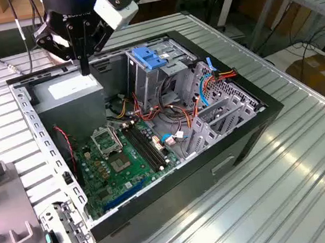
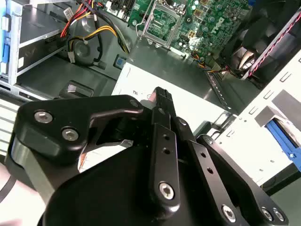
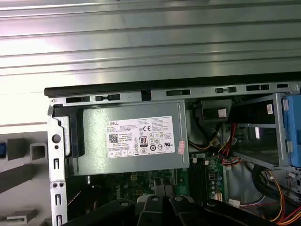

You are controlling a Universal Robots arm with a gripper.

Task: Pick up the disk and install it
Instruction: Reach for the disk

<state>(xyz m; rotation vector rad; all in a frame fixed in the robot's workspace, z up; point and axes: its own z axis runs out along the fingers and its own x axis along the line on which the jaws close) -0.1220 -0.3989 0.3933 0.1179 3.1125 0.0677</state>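
Note:
The disk is out of view. My gripper (image 1: 86,70) hangs over the far corner of the open computer case (image 1: 237,141), at the exterior view's left. Its fingers point down, just above the grey power supply (image 1: 68,89) with the white sticker. In the second wrist view the gripper (image 2: 161,92) is shut with nothing between its fingers, and the power supply (image 2: 188,101) lies right under the tips. The first wrist view looks down on the power supply (image 3: 131,160), with the gripper (image 3: 162,201) at the picture's edge.
A bare-metal drive cage (image 1: 155,68) with a blue tab stands upright in the case, beside bundles of coloured cables (image 1: 205,83). The green motherboard (image 1: 126,162) lies on the case floor. Grey fixture blocks (image 1: 7,220) and a metal bracket (image 1: 64,236) sit on the ribbed table at the exterior view's left.

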